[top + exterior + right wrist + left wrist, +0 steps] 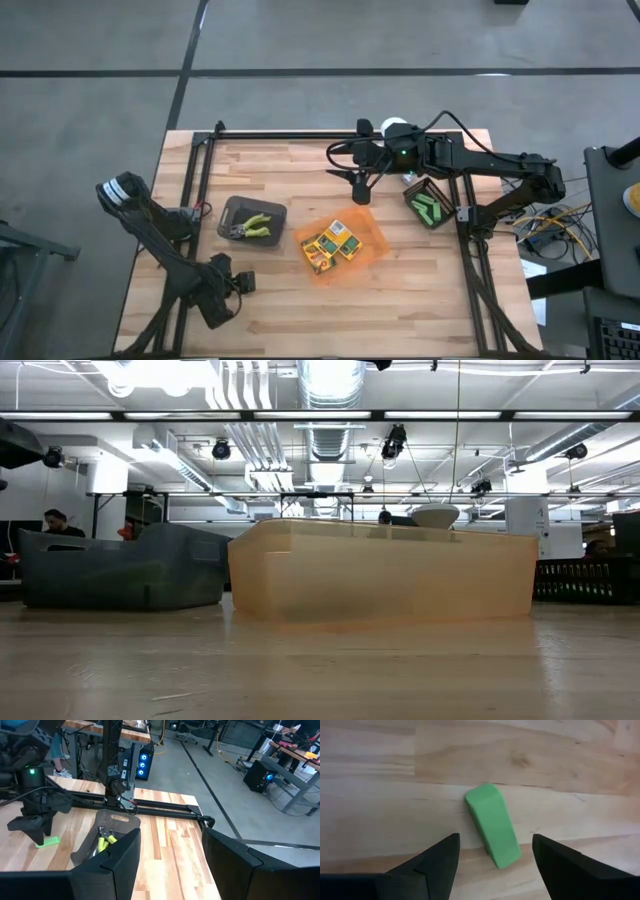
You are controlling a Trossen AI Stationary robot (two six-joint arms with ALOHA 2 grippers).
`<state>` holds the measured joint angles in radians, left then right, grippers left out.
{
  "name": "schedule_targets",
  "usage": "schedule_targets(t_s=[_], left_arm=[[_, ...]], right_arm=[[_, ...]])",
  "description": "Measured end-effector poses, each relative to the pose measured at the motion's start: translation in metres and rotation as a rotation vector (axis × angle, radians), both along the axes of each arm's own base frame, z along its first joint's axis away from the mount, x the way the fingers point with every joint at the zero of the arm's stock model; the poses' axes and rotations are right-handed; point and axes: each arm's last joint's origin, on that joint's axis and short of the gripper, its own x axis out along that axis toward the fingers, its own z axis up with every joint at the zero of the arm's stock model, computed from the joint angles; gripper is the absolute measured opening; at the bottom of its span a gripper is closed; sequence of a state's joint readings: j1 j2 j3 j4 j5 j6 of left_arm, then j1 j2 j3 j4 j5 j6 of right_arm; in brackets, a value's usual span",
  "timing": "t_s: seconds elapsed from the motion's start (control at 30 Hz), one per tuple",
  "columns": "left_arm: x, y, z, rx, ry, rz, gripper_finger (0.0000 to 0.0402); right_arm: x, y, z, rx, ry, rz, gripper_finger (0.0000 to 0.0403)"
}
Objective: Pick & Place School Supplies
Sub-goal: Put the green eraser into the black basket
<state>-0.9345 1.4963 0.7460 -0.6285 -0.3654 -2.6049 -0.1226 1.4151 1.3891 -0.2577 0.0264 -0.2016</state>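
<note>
A bright green stubby piece [492, 825] lies flat on the bare wood, also seen in the right wrist view [47, 841]. My left gripper [492, 842] is open and points down over it, one finger on each side, touching nothing. By the wrist views this is the arm reaching in from the high view's left side, and it hides the piece there. My right gripper [170, 832] is open and empty on the folded arm [225, 290]. Crayon boxes [333, 245] lie in the orange tray [372, 240]. One plier-like tool lies in a grey tray [232, 208].
A black bin [413, 187] holding several green pieces [428, 208] stands by the table's edge near my right arm. A white lamp head [397, 127] with its cable sits behind my right arm. A black frame rail [300, 135] runs along the table's edges. Bare wood lies between the trays.
</note>
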Motion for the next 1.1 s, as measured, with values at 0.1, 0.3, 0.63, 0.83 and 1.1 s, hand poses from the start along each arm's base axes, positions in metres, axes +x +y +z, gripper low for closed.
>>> schedule_targets(t_s=[0.1,0.3,0.63,0.83,1.1], left_arm=[[0.0,0.003,-0.006,-0.021,-0.02,0.007,0.0257],[0.003,0.006,-0.008,-0.032,-0.021,0.028,0.0257],[0.006,0.008,-0.006,-0.084,0.033,0.048,0.0241],[0.013,0.012,-0.003,-0.144,0.132,0.006,0.021],[0.024,0.021,-0.002,-0.199,0.204,-0.022,0.0197]], right_arm=[[0.0,0.0,0.0,0.0,0.0,0.0,0.0206],[0.0,0.0,0.0,0.0,0.0,0.0,0.0206],[0.0,0.0,0.0,0.0,0.0,0.0,0.0206],[0.0,0.0,0.0,0.0,0.0,0.0,0.0206],[0.0,0.0,0.0,0.0,0.0,0.0,0.0206]])
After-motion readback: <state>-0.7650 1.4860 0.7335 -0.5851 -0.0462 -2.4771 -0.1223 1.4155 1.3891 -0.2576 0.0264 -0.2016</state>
